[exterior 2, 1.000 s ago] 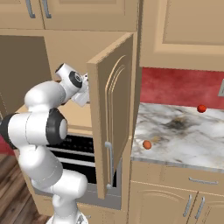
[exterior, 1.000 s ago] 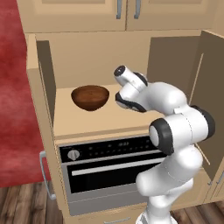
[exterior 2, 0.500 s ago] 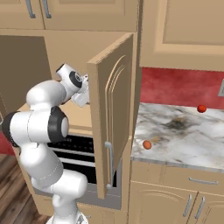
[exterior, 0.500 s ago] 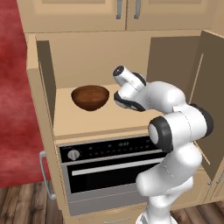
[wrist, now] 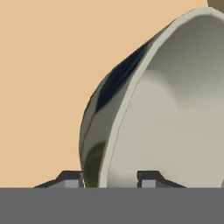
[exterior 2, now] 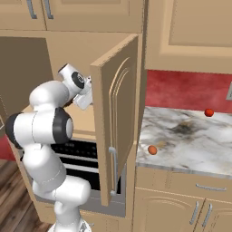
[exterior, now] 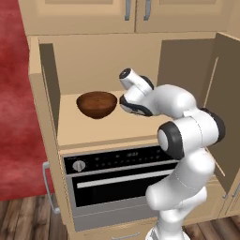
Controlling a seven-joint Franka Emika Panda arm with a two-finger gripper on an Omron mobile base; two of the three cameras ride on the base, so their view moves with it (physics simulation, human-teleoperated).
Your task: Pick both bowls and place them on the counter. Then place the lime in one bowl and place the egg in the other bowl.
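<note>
Two bowls concern this moment, and the pale grey-green bowl [wrist: 175,109] sits right at the gripper [wrist: 111,178]: in the hand view its glossy rim runs down between the two dark fingertips [wrist: 70,178], one tip on the outer wall and the other inside the hollow. The fingers stand a little apart with the rim between them; whether they press on it or merely straddle it I cannot tell. Behind that bowl is the plain tan surface of the cabinet.

The dark brown wooden bowl [exterior: 96,103] stands upright on the tan shelf [exterior: 93,131] inside the open cabinet, toward the shelf's left half. The robot's hand reaches in just to the right of the wooden bowl, near it but apart from it, and the hand's own body hides the grey-green bowl in the left base view.

Below the shelf is a built-in oven [exterior: 122,180] with a dark glass front and a knob at its upper left. The cabinet door [exterior 2: 115,131] to the right of the shelf stands wide open.

Right of that door lies the marbled counter [exterior 2: 190,140]. The orange-brown egg [exterior 2: 152,150] rests on it near its front left edge, and a small red ball [exterior 2: 209,112] sits farther back toward the red wall.
</note>
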